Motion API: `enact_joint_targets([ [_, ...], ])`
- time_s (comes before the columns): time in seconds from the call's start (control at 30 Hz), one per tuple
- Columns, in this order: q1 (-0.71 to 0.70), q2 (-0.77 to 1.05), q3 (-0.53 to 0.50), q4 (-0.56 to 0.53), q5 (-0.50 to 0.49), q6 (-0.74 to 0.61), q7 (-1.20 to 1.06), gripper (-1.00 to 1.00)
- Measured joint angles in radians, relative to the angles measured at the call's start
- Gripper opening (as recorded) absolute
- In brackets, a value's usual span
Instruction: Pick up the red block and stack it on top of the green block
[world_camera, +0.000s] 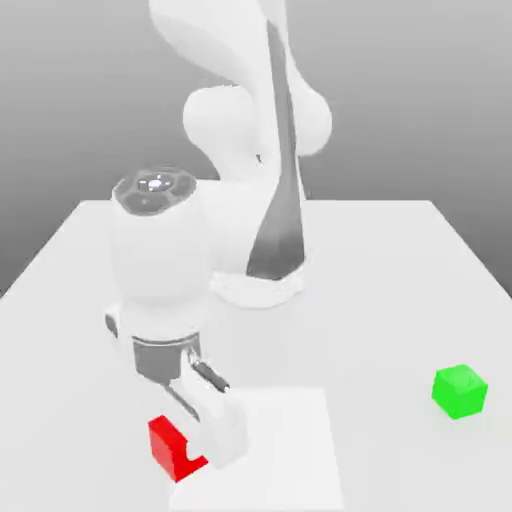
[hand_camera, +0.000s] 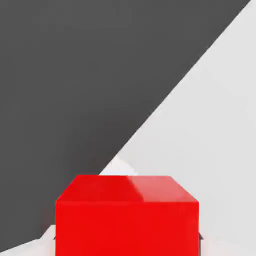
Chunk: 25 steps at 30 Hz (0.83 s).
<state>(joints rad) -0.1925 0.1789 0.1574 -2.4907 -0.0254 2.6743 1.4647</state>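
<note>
The red block (world_camera: 172, 447) is near the table's front edge on the exterior view's left, and my gripper (world_camera: 197, 447) reaches down around it. A white finger (world_camera: 226, 432) covers the side of the block that faces the exterior view's right. In the hand view the red block (hand_camera: 127, 215) looms close, with slivers of the fingers tight against both its sides, so the gripper looks shut on it. Whether the block rests on the table or hangs just above it, I cannot tell. The green block (world_camera: 460, 391) stands alone, far off to the exterior view's right.
The arm's white base (world_camera: 258, 285) stands at the middle back of the white table (world_camera: 400, 290). A slightly brighter square patch (world_camera: 285, 450) lies on the table beside the gripper. The table's front edge is close to the red block.
</note>
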Motion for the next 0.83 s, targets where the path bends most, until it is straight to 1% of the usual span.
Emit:
enact_joint_targets([
  [0.17,0.128,-0.069,0.148,-0.049,0.014,-0.016,-0.042,-1.0],
  [0.27,0.264,-0.112,0.239,-0.081,0.021,-0.027,-0.07,-1.0],
  [0.4,0.424,-0.16,0.322,-0.123,0.023,-0.039,-0.1,-1.0],
  [0.47,0.484,-0.15,0.323,-0.13,0.0,-0.023,-0.089,-1.0],
  [0.57,0.465,-0.095,0.293,-0.127,-0.063,0.025,-0.045,-1.0],
  [0.73,0.51,0.023,0.224,-0.122,-0.199,0.122,0.052,-1.0],
  [0.77,0.518,0.038,0.213,-0.121,-0.215,0.134,0.064,1.0],
  [0.83,0.518,0.038,0.213,-0.121,-0.215,0.134,0.064,1.0],
])
